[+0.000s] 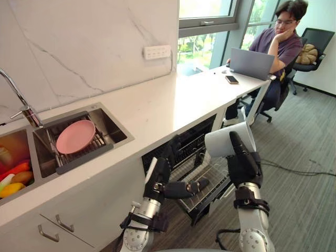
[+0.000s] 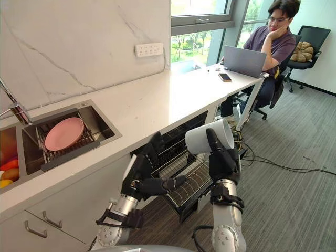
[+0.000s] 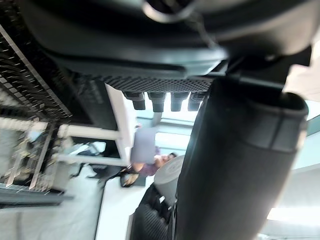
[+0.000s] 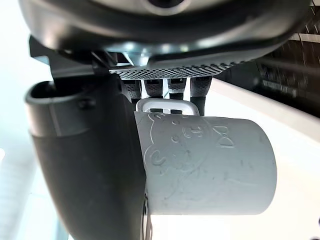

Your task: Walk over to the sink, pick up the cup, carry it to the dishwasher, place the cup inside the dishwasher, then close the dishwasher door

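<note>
the left hand [image 1: 160, 181] is at the near left edge of the open dishwasher [image 1: 202, 132], fingers relaxed and holding nothing. the right hand [image 1: 242, 164] is wrapped round the white cup [image 1: 223, 142], which lies on its side in the air above the dishwasher's pulled-out wire rack [image 1: 212, 176]. left of the dishwasher, a pink plate [image 1: 75, 136] rests in the sink [image 1: 114, 128]. beyond the dishwasher, a person [image 1: 278, 42] sits at a laptop [image 1: 251, 63].

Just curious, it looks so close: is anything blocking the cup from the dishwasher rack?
Nothing visible lies under the cup, held in the right hand above the pulled-out rack. The open left hand reaches over the rack's left part, so that side is partly covered.
</note>
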Controlling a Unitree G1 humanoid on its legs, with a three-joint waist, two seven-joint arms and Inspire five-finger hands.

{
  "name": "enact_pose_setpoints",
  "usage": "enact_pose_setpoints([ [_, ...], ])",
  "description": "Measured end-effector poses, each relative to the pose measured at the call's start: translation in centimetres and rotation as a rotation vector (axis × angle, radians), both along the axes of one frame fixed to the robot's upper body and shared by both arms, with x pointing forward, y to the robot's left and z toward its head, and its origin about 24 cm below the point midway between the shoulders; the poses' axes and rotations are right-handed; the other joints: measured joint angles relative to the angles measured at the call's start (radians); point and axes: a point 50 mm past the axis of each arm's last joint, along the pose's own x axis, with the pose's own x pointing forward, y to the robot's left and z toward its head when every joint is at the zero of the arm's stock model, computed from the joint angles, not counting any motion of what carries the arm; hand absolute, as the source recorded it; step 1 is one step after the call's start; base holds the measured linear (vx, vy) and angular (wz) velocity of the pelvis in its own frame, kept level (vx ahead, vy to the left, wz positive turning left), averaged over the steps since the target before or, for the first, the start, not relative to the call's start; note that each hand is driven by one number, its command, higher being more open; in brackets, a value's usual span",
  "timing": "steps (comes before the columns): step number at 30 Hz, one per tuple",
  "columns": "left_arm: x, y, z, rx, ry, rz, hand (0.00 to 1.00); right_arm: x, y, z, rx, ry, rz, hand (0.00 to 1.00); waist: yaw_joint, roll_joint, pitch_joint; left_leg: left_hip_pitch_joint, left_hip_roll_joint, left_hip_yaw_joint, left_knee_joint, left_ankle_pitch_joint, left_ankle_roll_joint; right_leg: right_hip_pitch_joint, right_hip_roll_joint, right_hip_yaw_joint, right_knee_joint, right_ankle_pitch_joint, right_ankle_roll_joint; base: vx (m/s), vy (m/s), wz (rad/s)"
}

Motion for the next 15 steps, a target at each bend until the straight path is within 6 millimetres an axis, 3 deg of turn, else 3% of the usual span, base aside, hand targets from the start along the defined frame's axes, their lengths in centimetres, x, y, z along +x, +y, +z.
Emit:
enact_pose_setpoints([
  [6,-3.2,1.7,-6.6,0.168,0.389,-0.112,1.00,1.5,-1.5,-2.6,-0.364,0.216,0.133,0.00,0.000,-0.004,0.007,-0.012,-0.003,-0.021,0.000,0.003,0.001,0.000,-0.003,-0.017,-0.002,0.000,-0.001,0.01,-0.002,0.08],
  [11,-6.6,6.3,-11.1,0.279,0.651,-0.013,1.00,4.7,-2.9,-5.6,-0.623,0.415,0.240,0.00,0.007,-0.005,0.058,-0.051,-0.025,-0.081,0.000,0.010,0.010,0.005,-0.013,-0.078,-0.019,-0.009,0.007,-0.01,0.016,0.36],
  [12,-6.6,7.3,-11.7,0.289,0.671,0.033,1.00,5.6,-3.2,-5.7,-0.666,0.437,0.255,0.00,0.013,0.000,0.071,-0.074,-0.027,-0.092,0.000,0.014,0.017,-0.008,-0.013,-0.092,-0.024,-0.007,0.009,-0.06,0.046,0.42],
  [15,-3.5,9.8,-11.7,0.314,0.597,0.156,1.00,10.0,-5.4,-3.9,-0.797,0.472,0.254,0.00,0.055,0.016,0.176,-0.160,-0.034,-0.130,0.001,0.053,0.025,-0.069,-0.013,-0.118,-0.023,0.024,0.000,-0.04,0.033,0.31],
])
